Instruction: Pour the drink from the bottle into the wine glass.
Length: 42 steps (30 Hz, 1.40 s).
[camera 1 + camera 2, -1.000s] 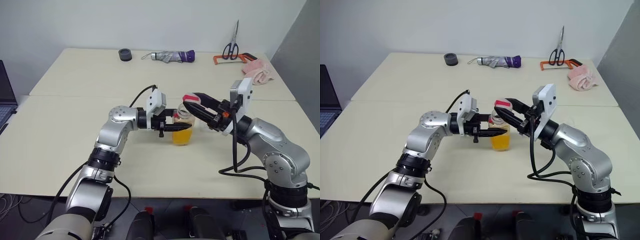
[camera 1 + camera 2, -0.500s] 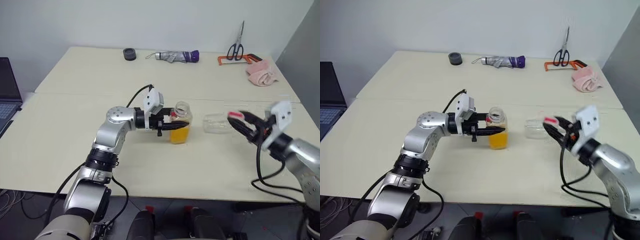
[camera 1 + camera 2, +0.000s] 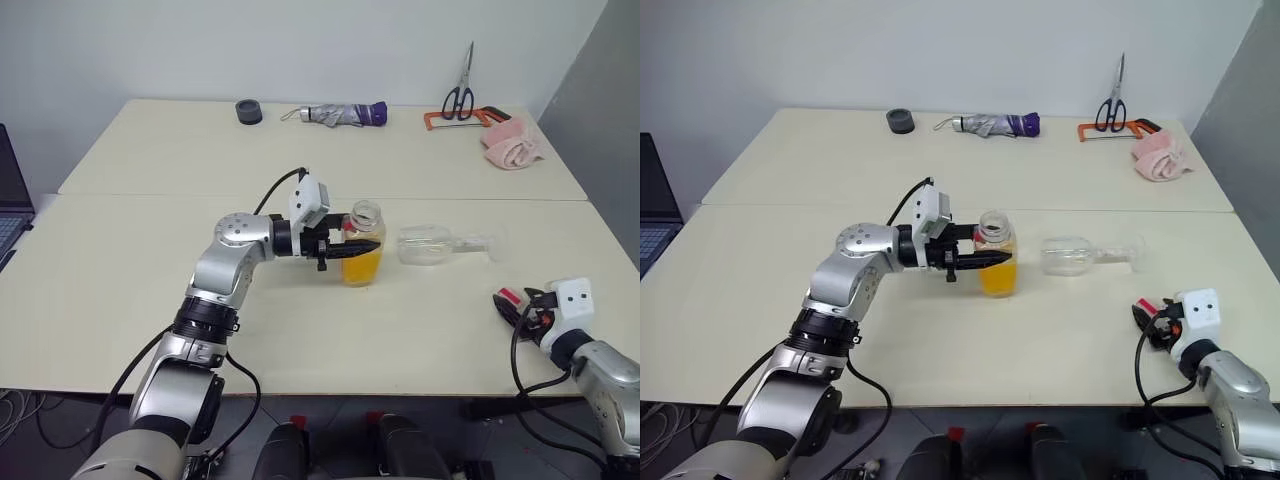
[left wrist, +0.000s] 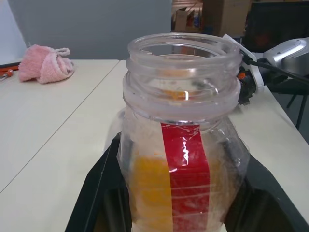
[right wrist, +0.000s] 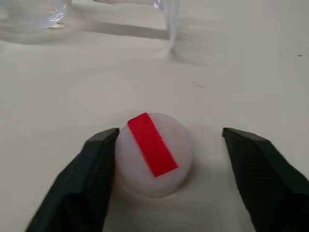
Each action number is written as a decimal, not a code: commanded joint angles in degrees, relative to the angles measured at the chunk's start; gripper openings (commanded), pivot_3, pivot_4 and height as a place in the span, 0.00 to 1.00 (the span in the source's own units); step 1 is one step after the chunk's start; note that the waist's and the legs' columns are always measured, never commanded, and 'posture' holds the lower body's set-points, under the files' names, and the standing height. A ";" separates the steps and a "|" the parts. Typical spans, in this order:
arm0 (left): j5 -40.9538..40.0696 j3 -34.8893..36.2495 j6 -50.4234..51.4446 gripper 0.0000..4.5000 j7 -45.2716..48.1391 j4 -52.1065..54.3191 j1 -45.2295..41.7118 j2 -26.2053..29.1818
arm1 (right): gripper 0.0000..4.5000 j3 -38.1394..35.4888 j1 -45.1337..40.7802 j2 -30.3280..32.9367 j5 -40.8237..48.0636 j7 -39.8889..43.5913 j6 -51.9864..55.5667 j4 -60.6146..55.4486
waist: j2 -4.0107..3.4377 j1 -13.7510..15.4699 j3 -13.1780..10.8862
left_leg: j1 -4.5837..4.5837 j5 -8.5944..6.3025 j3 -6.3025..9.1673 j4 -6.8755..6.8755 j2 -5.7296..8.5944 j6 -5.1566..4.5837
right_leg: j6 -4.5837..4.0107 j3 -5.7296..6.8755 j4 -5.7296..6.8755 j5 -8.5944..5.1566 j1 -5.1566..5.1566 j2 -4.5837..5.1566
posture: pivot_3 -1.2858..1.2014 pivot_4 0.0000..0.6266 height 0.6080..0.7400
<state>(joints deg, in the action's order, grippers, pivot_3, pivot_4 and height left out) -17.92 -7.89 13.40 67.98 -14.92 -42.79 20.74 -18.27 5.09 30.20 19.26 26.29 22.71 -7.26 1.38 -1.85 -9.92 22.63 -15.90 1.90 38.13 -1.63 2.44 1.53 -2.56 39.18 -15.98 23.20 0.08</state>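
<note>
The left pincer (image 3: 352,246) pinched the uncapped bottle (image 3: 363,247) upright. The glass (image 3: 445,245) lay on its side just right of the bottle, foot pointing away. The right pincer (image 5: 164,159) stood spread around the cap (image 5: 153,153).

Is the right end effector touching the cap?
Cannot tell. In the right wrist view the cap lies between the open right end effector; one side shows a gap, the other looks flush.
</note>
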 commanded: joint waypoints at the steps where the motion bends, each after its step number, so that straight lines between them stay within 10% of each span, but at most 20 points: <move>1: -1.52 2.35 -0.08 0.40 -1.52 3.25 0.00 0.52 | 1.00 -1.50 1.26 1.05 2.55 2.50 1.55 -3.50 | 0.00 0.02 0.00 | 0.00 0.00 0.00 0.00 0.00 0.00 | 0.00 0.01 -0.01 0.00 0.00 0.00 | 0.52 0.24 1.00; 8: 0.09 7.39 -1.55 0.40 -9.46 0.48 0.78 2.48 | 1.00 -3.64 2.90 7.73 7.23 8.05 6.29 -14.48 | -0.08 0.00 0.01 | 0.00 0.00 0.00 0.00 0.01 0.00 | 0.01 -0.01 -0.01 0.00 0.00 0.04 | 0.52 0.24 1.00; 14: 4.39 14.41 -6.20 0.40 -24.62 -9.13 0.16 4.84 | 1.00 12.19 -15.12 7.79 15.24 8.92 17.64 -28.20 | -0.05 -0.92 0.00 | -0.14 0.00 0.14 0.01 -0.06 -0.02 | -0.01 -0.02 0.09 0.01 -0.01 -0.11 | 0.52 0.24 1.00; 24: 5.81 18.97 -11.59 0.40 -34.09 -23.59 -4.43 7.23 | 1.00 32.30 -36.93 -3.49 2.82 5.50 16.77 -15.57 | 0.03 0.54 0.01 | 0.30 0.01 0.40 0.18 0.12 0.00 | -0.03 0.27 -0.10 0.03 0.07 0.21 | 0.52 0.24 1.00; 39: 7.11 18.82 -15.32 0.40 -38.77 -33.52 -7.65 6.76 | 1.00 35.71 -41.34 -8.08 -3.52 7.09 15.91 -10.34 | 0.03 0.14 0.01 | 0.20 0.02 0.39 0.20 0.11 0.00 | -0.02 0.30 0.14 0.04 0.08 0.16 | 0.52 0.24 1.00; 42: 6.45 19.14 -15.89 0.62 -38.08 -33.64 -7.59 6.41 | 1.00 35.22 -41.19 -8.59 -3.34 6.90 16.36 -10.71 | 0.03 0.13 0.01 | 0.20 0.02 0.39 0.23 0.11 0.00 | -0.02 0.30 0.18 0.04 0.08 0.16 | 0.52 0.24 1.00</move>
<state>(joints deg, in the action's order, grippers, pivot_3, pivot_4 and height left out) -11.66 10.72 -1.60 30.18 -48.62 -49.69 27.11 18.00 -35.24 21.95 16.25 32.91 39.37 -16.28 1.40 -1.72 -9.91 22.83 -15.88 2.29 38.37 -1.52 2.45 1.51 -2.26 39.37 -15.94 23.29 0.24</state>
